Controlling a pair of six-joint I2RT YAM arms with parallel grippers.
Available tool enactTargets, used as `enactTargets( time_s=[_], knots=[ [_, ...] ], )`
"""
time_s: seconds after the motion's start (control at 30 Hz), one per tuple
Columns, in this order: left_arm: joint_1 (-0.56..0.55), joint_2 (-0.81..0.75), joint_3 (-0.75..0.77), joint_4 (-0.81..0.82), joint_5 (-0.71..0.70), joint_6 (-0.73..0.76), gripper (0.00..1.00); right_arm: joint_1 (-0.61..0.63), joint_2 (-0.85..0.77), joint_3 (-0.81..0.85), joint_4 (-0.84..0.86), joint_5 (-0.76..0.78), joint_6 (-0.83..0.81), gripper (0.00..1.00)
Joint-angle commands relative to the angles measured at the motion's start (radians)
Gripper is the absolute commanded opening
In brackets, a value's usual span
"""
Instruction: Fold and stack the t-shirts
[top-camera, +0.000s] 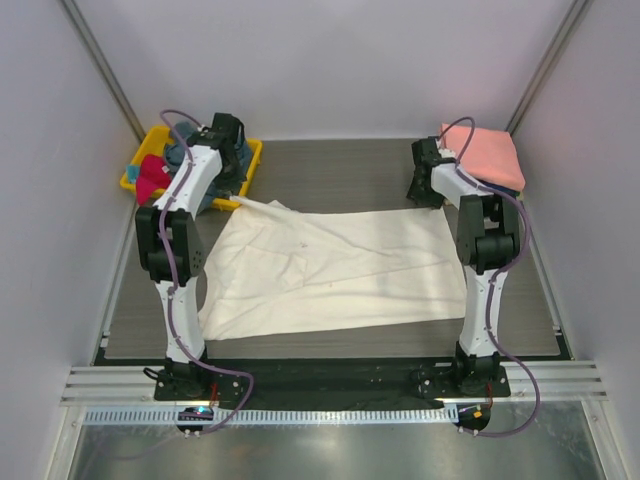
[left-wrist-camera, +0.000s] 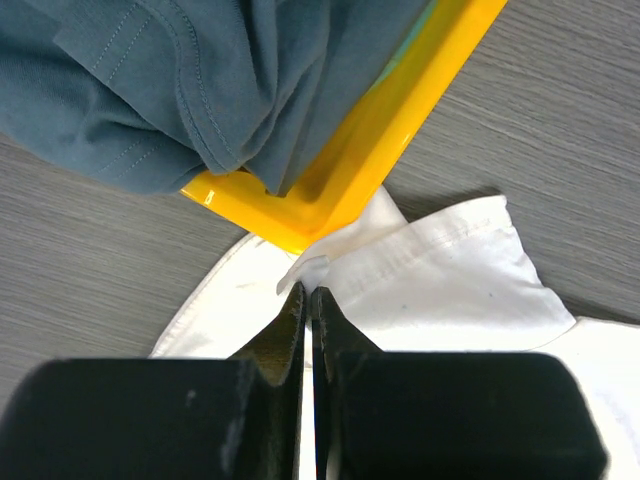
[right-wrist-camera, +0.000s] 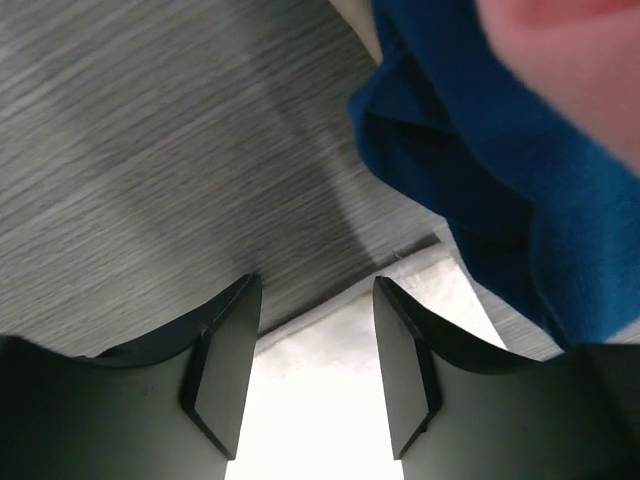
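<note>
1. Left gripper (left-wrist-camera: 307, 290): jaws closed on the far-left corner of the cream-white t-shirt (top-camera: 330, 270), which lies spread mid-table, presumably for folding.
2. Right gripper (right-wrist-camera: 315, 283): jaws parted, empty, straddling the shirt's far-right corner.
3. Yellow bin (top-camera: 255, 152): far left, holds grey-blue tee (left-wrist-camera: 150, 80) awaiting folding.
4. Salmon-pink tee (top-camera: 490, 150): folded, far right, topping the stack.

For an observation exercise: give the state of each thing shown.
cream-white t-shirt: spread out, partly folded, wrinkled.
left gripper: jaws shut on that shirt's far corner.
right gripper: jaws open over its other corner.
yellow bin: holding shirts.
grey-blue t-shirt: bunched, draped over the bin's rim.
salmon-pink t-shirt: folded, atop navy t-shirt.
</note>
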Motion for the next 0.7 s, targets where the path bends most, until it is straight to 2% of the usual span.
enactTargets(
  time_s=[0.0,0.07,0.17,0.23,0.37,0.43,0.47,0.53,0.67],
  knots=[
    [0.012,-0.060,-0.002,0.008,0.018,0.015,0.00,0.019,0.005,0.022,-0.008,0.034,0.012,0.54],
    [0.012,-0.060,-0.003,0.010,0.019,0.013,0.00,0.022,0.004,-0.010,-0.007,0.036,0.024,0.53],
    [0.016,-0.057,-0.003,0.010,0.022,0.012,0.00,0.030,0.001,-0.050,0.006,0.037,0.034,0.45],
    [0.016,-0.058,-0.008,0.013,0.024,0.012,0.00,0.030,0.005,-0.062,0.015,0.040,0.032,0.30],
    [0.016,-0.058,-0.014,0.016,0.021,0.012,0.00,0.031,-0.005,-0.102,0.018,0.040,0.043,0.18],
    [0.016,-0.057,-0.015,0.016,0.019,0.012,0.00,0.031,-0.021,-0.128,0.033,0.036,0.047,0.08],
    [0.018,-0.057,-0.015,0.014,0.019,0.012,0.00,0.031,-0.036,-0.148,0.035,0.031,0.051,0.09],
    [0.016,-0.057,-0.017,0.016,0.021,0.012,0.00,0.030,-0.050,-0.159,0.041,0.042,0.055,0.26],
    [0.018,-0.055,-0.019,0.017,0.022,0.010,0.00,0.013,-0.084,-0.138,0.041,0.063,0.038,0.47]
  ],
)
